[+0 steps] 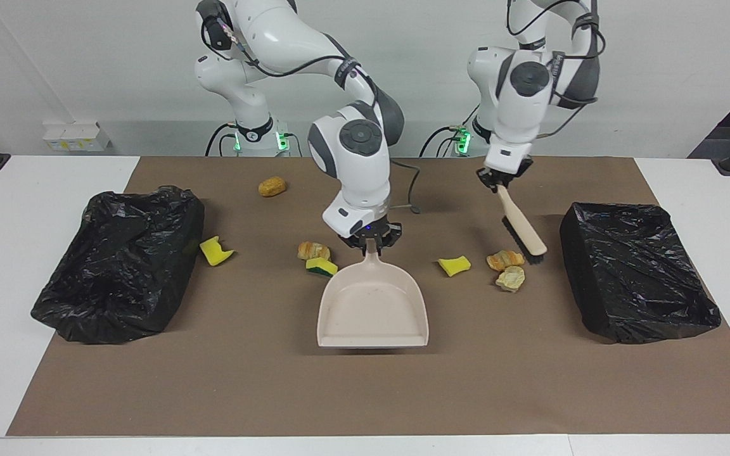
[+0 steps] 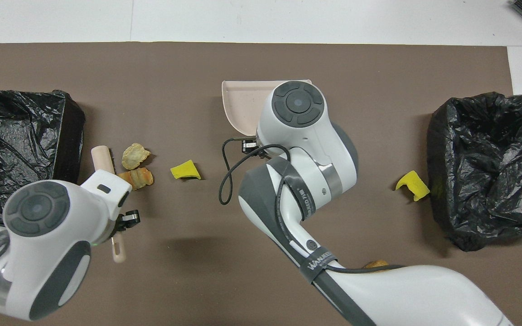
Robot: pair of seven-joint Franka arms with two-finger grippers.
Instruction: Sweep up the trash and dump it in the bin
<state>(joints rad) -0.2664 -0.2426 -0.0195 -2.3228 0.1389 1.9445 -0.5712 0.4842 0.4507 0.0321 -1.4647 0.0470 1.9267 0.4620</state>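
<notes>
Trash first: I count seven scraps on my brown paper-covered table (image 1: pixel 213 392). Three are spongy yellow foam: a curled wedge (image 1: pixel 215 251) just beside the bin at the right arm's end, a green-backed chunk (image 1: pixel 321 266) near the dustpan's shoulder, and a flat wedge (image 1: pixel 454 266) between the dustpan and the brush. Four are crusty golden-brown bakes: an oval roll (image 1: pixel 272 186) close to the robots, a ridged pastry (image 1: pixel 313 251) against the green-backed sponge, plus a croissant-like piece (image 1: pixel 505 259) and a paler crumpled lump (image 1: pixel 511 278) just beside the brush bristles.

Two boxy bins lined with crinkly black plastic, one (image 1: pixel 121 263) at the right arm's end, one (image 1: pixel 637 272) at the left arm's.

My right hand (image 1: pixel 370 242) is clamped on the handle of the smooth beige plastic dustpan (image 1: pixel 372 304), held up above the table. My left hand (image 1: pixel 502 179) grips the beige brush (image 1: pixel 522 228) by its handle, black bristles down by the pastries.
</notes>
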